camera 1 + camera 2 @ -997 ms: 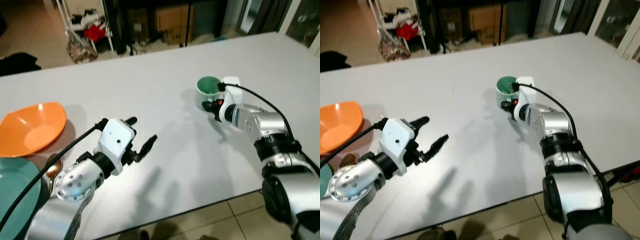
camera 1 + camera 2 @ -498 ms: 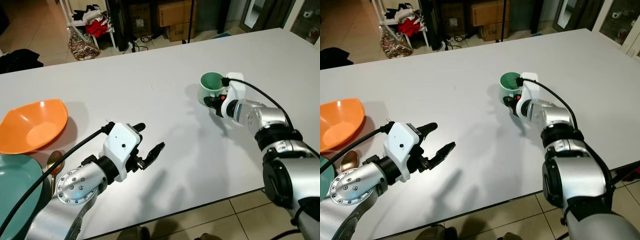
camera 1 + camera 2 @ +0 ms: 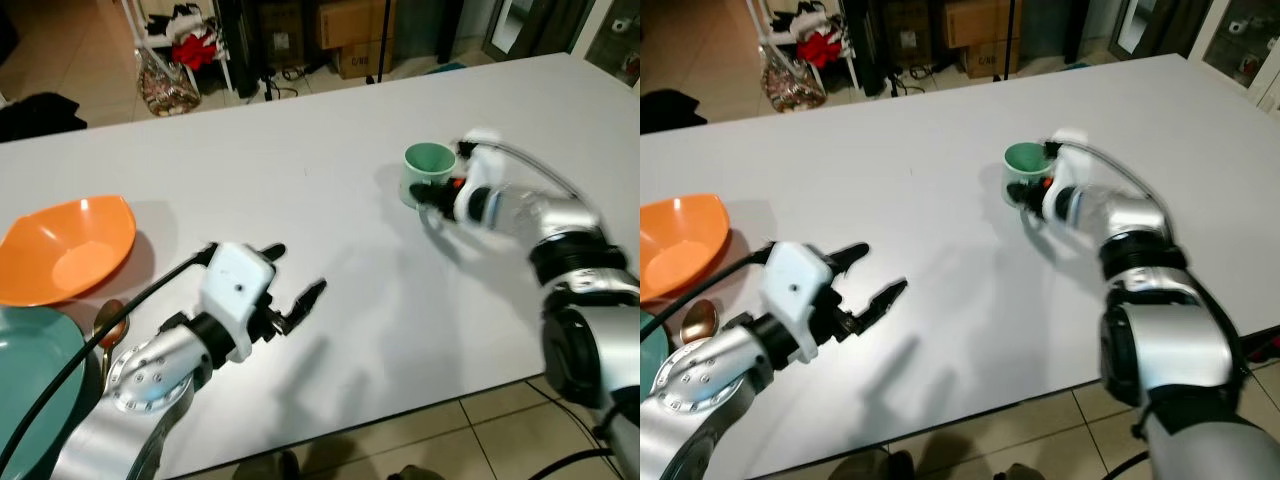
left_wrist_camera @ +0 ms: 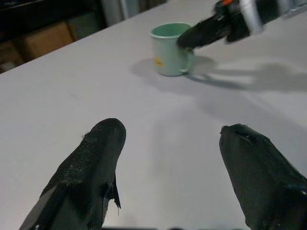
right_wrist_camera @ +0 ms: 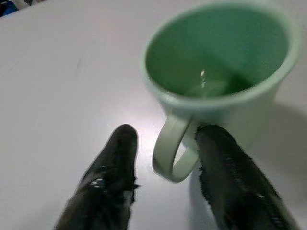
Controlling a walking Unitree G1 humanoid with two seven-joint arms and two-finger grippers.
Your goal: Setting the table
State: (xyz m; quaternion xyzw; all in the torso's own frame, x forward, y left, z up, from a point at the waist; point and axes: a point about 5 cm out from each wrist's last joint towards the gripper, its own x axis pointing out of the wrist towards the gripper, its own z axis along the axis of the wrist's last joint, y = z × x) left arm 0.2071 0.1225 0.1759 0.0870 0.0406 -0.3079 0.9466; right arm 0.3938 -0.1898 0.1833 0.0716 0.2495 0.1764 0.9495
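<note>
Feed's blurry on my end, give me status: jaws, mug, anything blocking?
Right gripper open, jaws straddling the green mug handle, not closed. Left gripper open, hovering over bare table. Mug upright. Nothing blocking; orange bowl far left.

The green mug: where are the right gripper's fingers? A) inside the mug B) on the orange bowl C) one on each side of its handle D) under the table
C: in the right wrist view the right gripper has its two black fingers spread either side of the green mug's handle.
</note>
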